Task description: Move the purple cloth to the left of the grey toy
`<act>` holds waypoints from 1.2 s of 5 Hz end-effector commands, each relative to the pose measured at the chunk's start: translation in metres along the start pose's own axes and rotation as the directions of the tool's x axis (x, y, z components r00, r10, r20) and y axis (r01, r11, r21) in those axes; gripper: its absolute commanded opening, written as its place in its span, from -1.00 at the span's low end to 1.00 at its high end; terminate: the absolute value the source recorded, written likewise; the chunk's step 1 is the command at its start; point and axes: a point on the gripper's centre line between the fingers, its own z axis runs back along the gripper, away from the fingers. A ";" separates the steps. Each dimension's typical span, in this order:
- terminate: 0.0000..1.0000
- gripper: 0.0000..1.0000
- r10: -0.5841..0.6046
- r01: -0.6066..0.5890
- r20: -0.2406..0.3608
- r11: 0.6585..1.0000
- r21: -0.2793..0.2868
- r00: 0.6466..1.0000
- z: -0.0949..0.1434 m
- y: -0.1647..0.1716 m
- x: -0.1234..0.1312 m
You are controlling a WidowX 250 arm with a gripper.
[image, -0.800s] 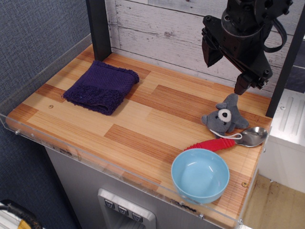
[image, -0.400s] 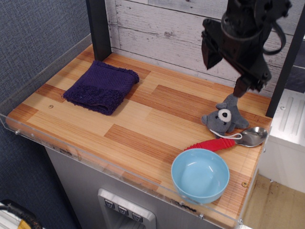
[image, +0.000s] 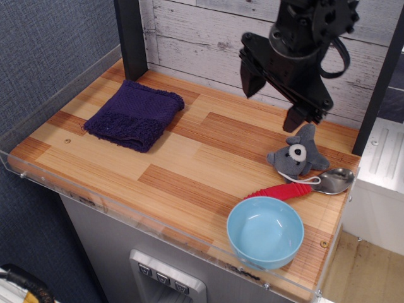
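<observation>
The purple cloth [image: 135, 114] lies folded on the wooden table [image: 189, 158] at the back left. The grey toy [image: 295, 153] lies at the right side, its white face patch turned toward me. My gripper [image: 270, 101] hangs above the table at the back, just left of and above the toy and far right of the cloth. Its two black fingers [image: 249, 77] are spread apart and hold nothing.
A silver spoon with a red handle [image: 304, 185] lies just in front of the toy. A blue bowl [image: 265, 232] stands at the front right. A clear wall [image: 76, 82] runs along the left side and a black post [image: 130, 38] stands behind the cloth.
The gripper has moved left, from above and behind the toy toward the table's middle. Cloth, toy, spoon and bowl have not moved.
</observation>
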 end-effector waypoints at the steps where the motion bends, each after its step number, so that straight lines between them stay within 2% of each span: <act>1: -1.00 1.00 0.223 -0.223 0.036 0.975 0.007 0.974 0.010 0.039 -0.007; 2: -1.00 1.00 0.372 -0.372 0.017 0.928 -0.034 0.928 0.004 0.046 -0.013; 3: -1.00 1.00 0.449 -0.449 -0.017 0.893 -0.021 0.893 -0.002 0.054 -0.025; 4: -1.00 1.00 0.459 -0.459 -0.049 0.888 0.017 0.887 -0.010 0.067 -0.039; 6: -1.00 1.00 0.502 -0.495 -0.074 0.864 0.094 0.862 -0.021 0.105 -0.065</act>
